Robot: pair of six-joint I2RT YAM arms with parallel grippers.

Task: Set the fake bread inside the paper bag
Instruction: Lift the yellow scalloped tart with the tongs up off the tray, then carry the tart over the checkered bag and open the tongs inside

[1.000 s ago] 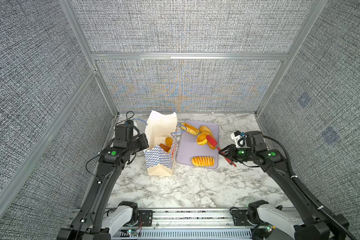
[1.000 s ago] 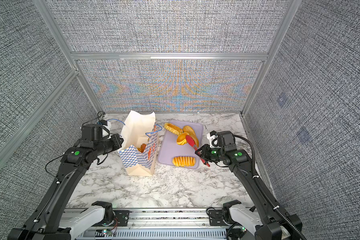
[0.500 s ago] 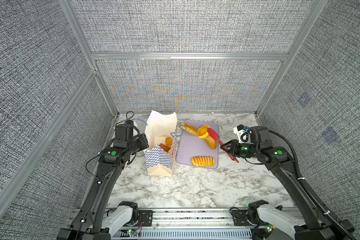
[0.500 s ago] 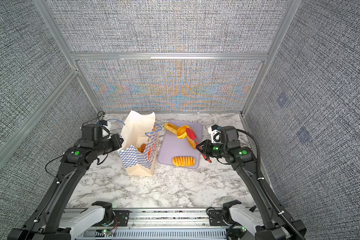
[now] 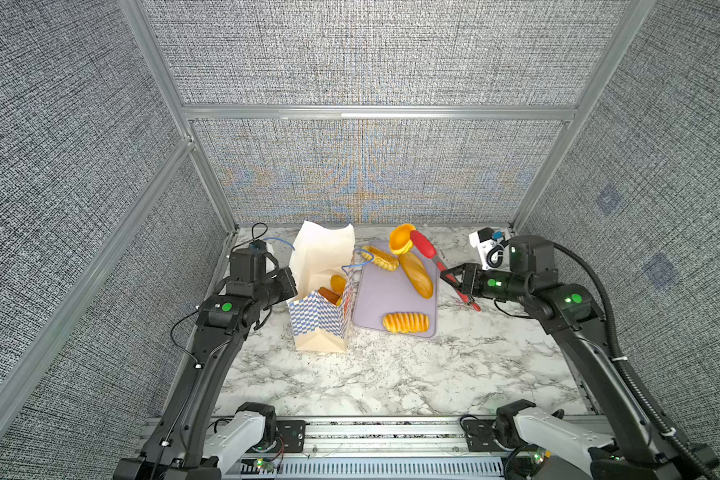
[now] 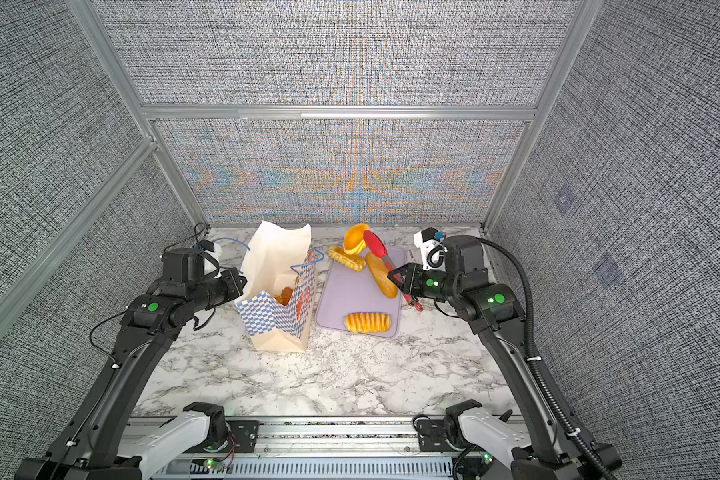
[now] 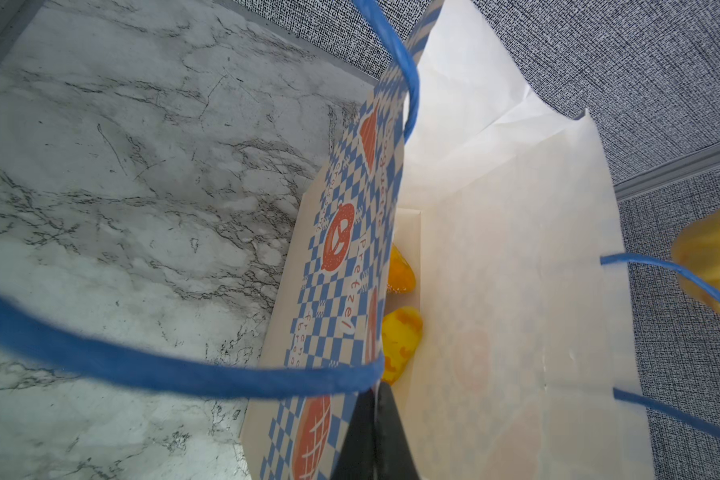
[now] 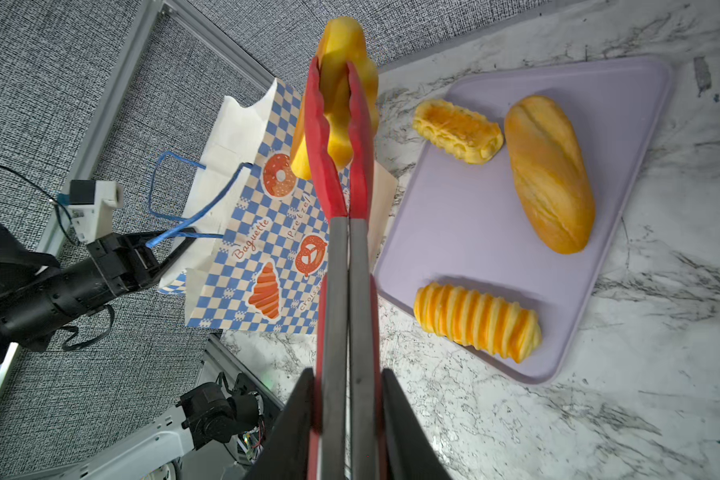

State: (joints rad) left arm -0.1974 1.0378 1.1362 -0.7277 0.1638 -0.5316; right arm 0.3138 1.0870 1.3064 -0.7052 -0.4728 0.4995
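Observation:
The paper bag stands open left of the lavender tray. My left gripper is shut on the bag's left wall, and its fingers pinch the checkered paper. Two pieces of fake bread lie inside the bag. My right gripper is shut on the handles of the red tongs. The tongs clamp an orange tart shell in the air above the tray's far end, right of the bag's mouth. A long loaf, a twist and a ribbed roll lie on the tray.
Blue cord handles loop off the bag's rim, one across the left wrist view. Grey walls with metal posts close in the marble table at the back and both sides. A rail runs along the front edge.
The right gripper has lifted the tongs and the tart shell off the tray and carried them up and toward the back. The left gripper and the bag have stayed still.

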